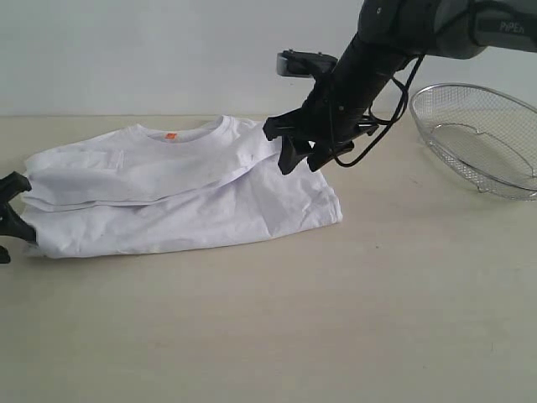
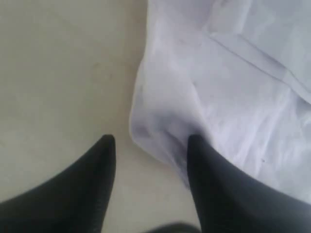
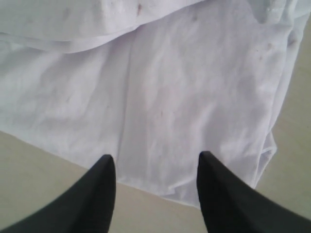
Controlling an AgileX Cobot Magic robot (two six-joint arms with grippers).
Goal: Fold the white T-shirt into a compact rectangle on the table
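White, soft cloth with fine creases makes up the white T-shirt (image 1: 185, 197). It lies flat on the left and middle of the table (image 1: 336, 336), doubled over itself so that an upper layer with a straight hemmed edge overlaps the lower one. Its round ribbed collar, with a small orange neck tag (image 1: 170, 135), sits at the far edge. The table is a broad, matte, pale beige top with faint grain, and a plain pale wall stands behind it. At the far right, well apart from the shirt, rests a shallow rounded silver wire-mesh basket (image 1: 478, 138). In all there are one shirt, one tag, one basket and two glossy black arms. The left gripper (image 2: 151, 141) is low at the shirt's left edge with its pointed jaws spread wide, one over bare table and one over the cloth, gripping nothing. The right gripper (image 3: 156, 156) hangs above the shirt's right end, its jaws equally wide apart and empty.
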